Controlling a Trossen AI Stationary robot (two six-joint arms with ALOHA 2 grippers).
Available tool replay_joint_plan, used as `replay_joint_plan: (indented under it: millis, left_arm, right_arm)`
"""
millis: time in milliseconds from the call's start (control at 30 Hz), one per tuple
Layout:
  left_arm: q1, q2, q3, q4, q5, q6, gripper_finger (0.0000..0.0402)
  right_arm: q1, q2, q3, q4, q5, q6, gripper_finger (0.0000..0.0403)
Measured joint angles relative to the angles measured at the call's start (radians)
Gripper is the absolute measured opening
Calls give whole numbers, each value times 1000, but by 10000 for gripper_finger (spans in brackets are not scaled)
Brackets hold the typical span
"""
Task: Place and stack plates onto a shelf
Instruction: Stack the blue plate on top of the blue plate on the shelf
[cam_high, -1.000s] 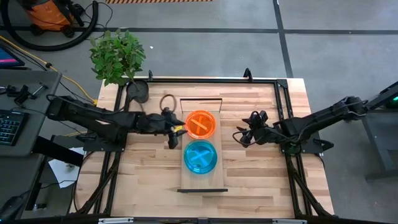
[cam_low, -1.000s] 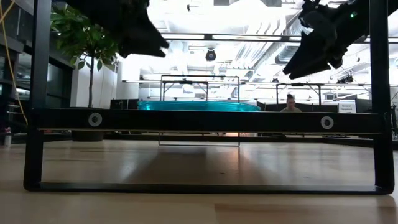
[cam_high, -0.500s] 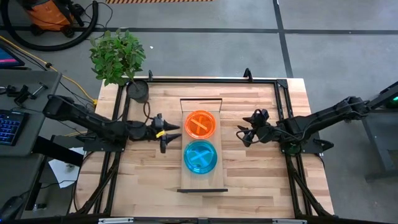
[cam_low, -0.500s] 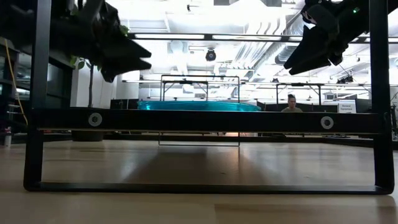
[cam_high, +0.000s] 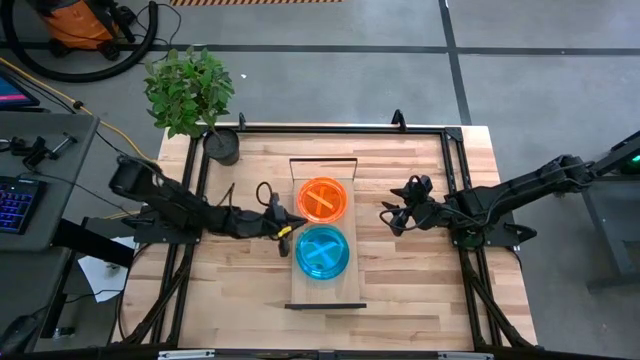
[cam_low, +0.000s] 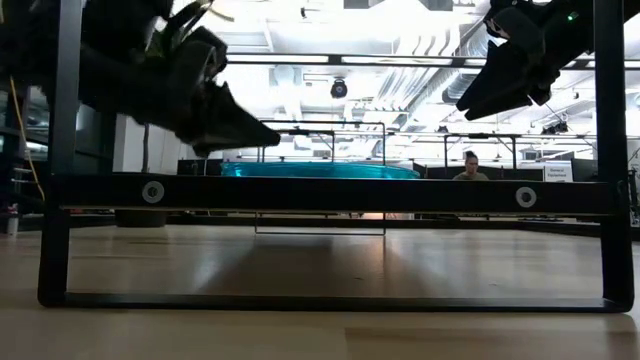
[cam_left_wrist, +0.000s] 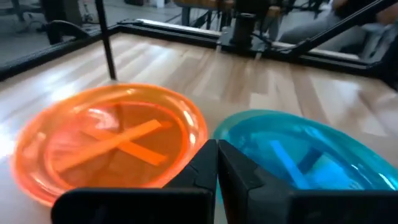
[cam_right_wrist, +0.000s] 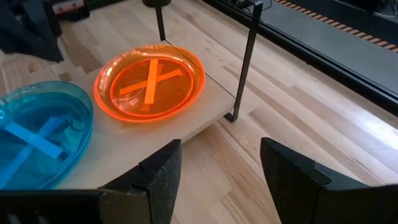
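Note:
On the shelf (cam_high: 325, 290), a light-wood board with dark end rails, an orange plate (cam_high: 322, 199) lies toward the far end and a blue plate (cam_high: 322, 251) toward the near end, side by side, each flat on its base. My left gripper (cam_high: 288, 228) is shut at the shelf's left edge, its tip (cam_left_wrist: 216, 152) pointing at the gap between the orange plate (cam_left_wrist: 106, 140) and the blue plate (cam_left_wrist: 292, 152). In the low view the left gripper (cam_low: 265, 135) hangs just above the blue plate (cam_low: 320, 170). My right gripper (cam_high: 386, 214) is open and hangs to the right of the shelf, holding nothing.
A black pot (cam_high: 222, 148) with a green plant (cam_high: 188, 90) stands at the table's far left corner. Dark frame rails (cam_high: 455, 190) run along the table's sides. The shelf's far end rail (cam_right_wrist: 245, 62) rises beside the orange plate (cam_right_wrist: 149, 84).
My left gripper drew back from the orange plate's left rim toward the table's left edge. It then came right and nearer, and lower, to the gap between the two plates, where it shut on nothing. The plates have not moved.

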Motion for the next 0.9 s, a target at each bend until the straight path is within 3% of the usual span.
replay_joint_plan:
  millis: [200,333,533,900]
  left_arm:
    - [-38,123,-36,203,-39,-83,0]
    - [-53,171,-35,203,-87,-179,0]
    - [-79,197,-21,212,-155,-201,0]
    - [-96,199,20,178,-170,-200,0]
  right_arm:
    - [0,0,0,-4,0,-8,202]
    - [0,0,0,-6,0,-10,202]
    - [0,0,0,-8,0,-10,202]
    - [0,0,0,-7,0,-10,202]
